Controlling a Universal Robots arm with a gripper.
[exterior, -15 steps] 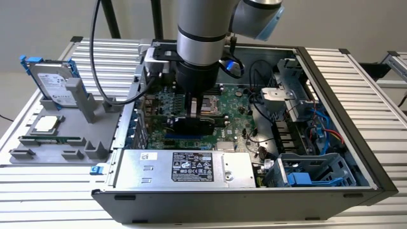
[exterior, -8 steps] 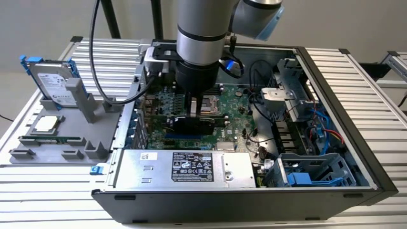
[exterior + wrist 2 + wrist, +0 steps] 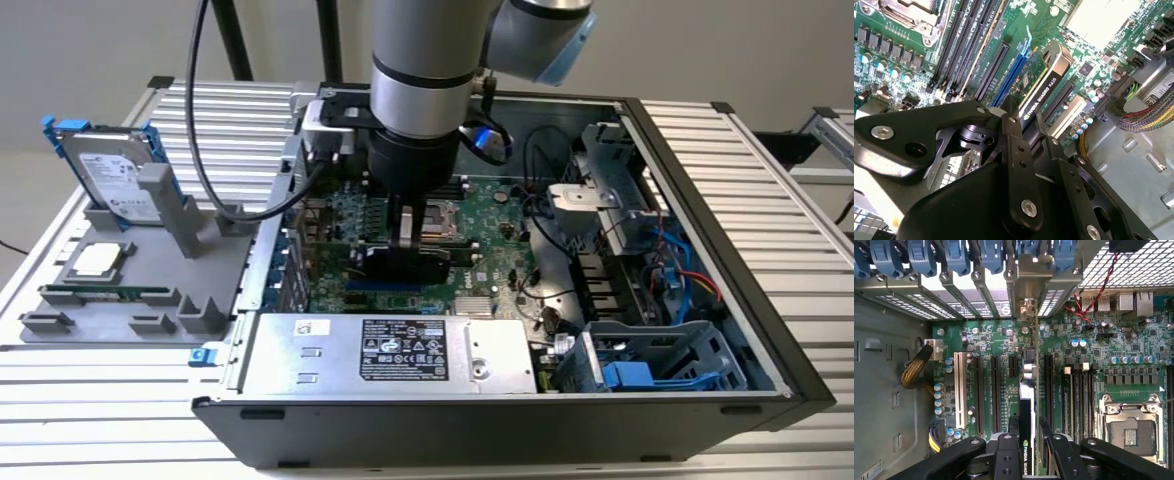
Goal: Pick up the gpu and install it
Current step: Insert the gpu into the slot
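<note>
The gpu (image 3: pixel 400 266) stands on edge inside the open computer case (image 3: pixel 747 290), low over the green motherboard (image 3: pixel 501 255). My gripper (image 3: pixel 403 250) comes straight down from above and is shut on the card's upper edge. In the second wrist view the gpu (image 3: pixel 1046 87) shows its black shroud, with its lower edge along the blue slot (image 3: pixel 1013 75), and the gripper (image 3: pixel 1026 122) clamps it from both sides. In the first wrist view the gpu (image 3: pixel 1026 405) appears edge-on between the fingers (image 3: pixel 1013 426). Its far end points at the rear bracket openings (image 3: pixel 1026 310). Whether it is seated I cannot tell.
A grey fixture (image 3: pixel 80 320) at the exterior view's left holds a blue-framed hard drive (image 3: pixel 114 170), a memory stick (image 3: pixel 107 294) and a small chip (image 3: pixel 94 262). A power supply (image 3: pixel 387 350), drive cage (image 3: pixel 641 370), cables (image 3: pixel 681 270) and the CPU socket (image 3: pixel 1131 427) crowd the case.
</note>
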